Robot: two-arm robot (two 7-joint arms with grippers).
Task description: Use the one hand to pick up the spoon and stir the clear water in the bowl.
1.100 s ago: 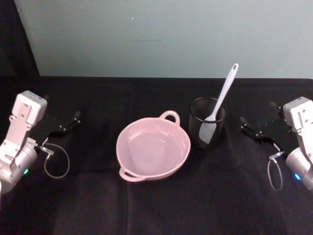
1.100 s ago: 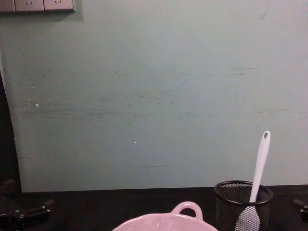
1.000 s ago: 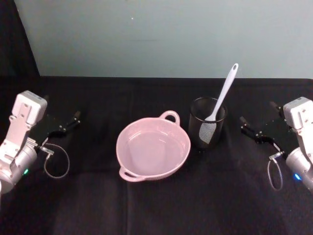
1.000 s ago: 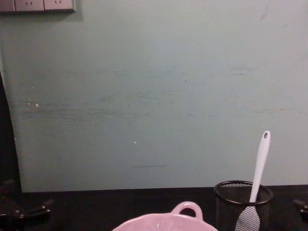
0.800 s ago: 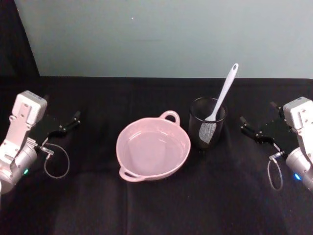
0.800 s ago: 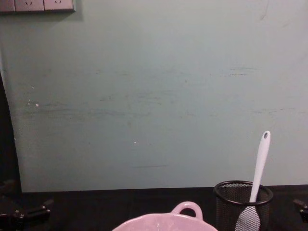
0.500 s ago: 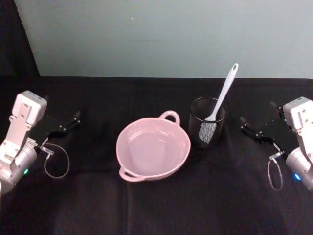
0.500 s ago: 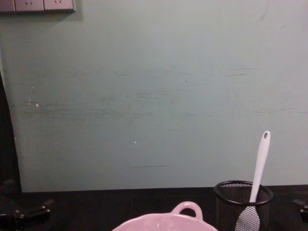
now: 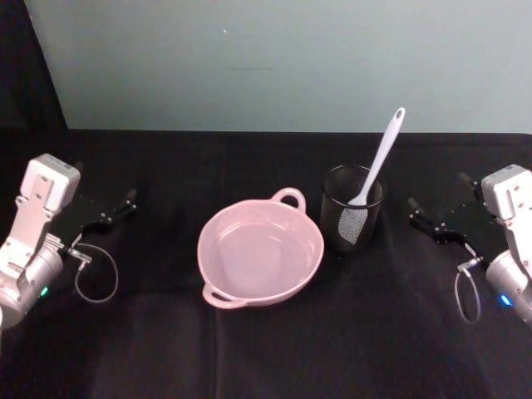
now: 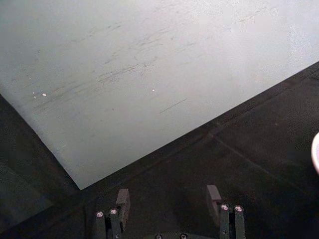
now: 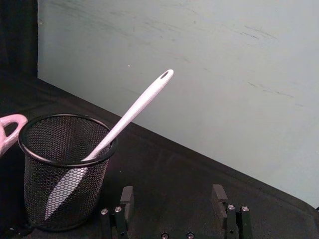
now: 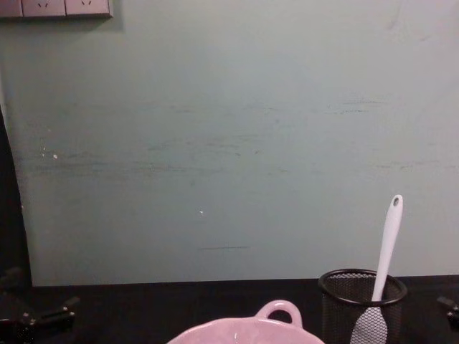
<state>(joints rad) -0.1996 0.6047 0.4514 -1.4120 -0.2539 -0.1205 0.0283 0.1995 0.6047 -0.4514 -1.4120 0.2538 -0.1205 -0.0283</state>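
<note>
Nothing is held yet. The step in hand is the reach for the spoon (image 9: 378, 158), and the right gripper (image 11: 173, 195) looks the natural one for it. In the head view it sits at the right edge of the frame at mid-height, its fingers spread wide and empty, pointing toward the mesh cup (image 9: 334, 212) just right of centre.

The spoon stands head down in that cup, its handle leaning up and to the right, well clear of the rim. The bowl (image 9: 214, 241) lies at the centre of the black table (image 9: 266, 349), just left of the cup, with clear water in it.

To do it well, I would close on the bare handle above the rim, fingers square across the slim shaft. A grip near the holed tip would probably let it swing. The lift should follow the handle's lean until the flat head clears the mesh — the cup looks light and may tip or drag if the head catches. Then carry it left, lower only the head into the water, and stir in slow circles away from the wall so nothing slops over.

The left gripper (image 10: 168, 198) sits parked at the left edge, fingers also wide apart.

No brand, label or writing can be read — the wall sockets (image 12: 57, 7) at the chest view's upper left look blank.
</note>
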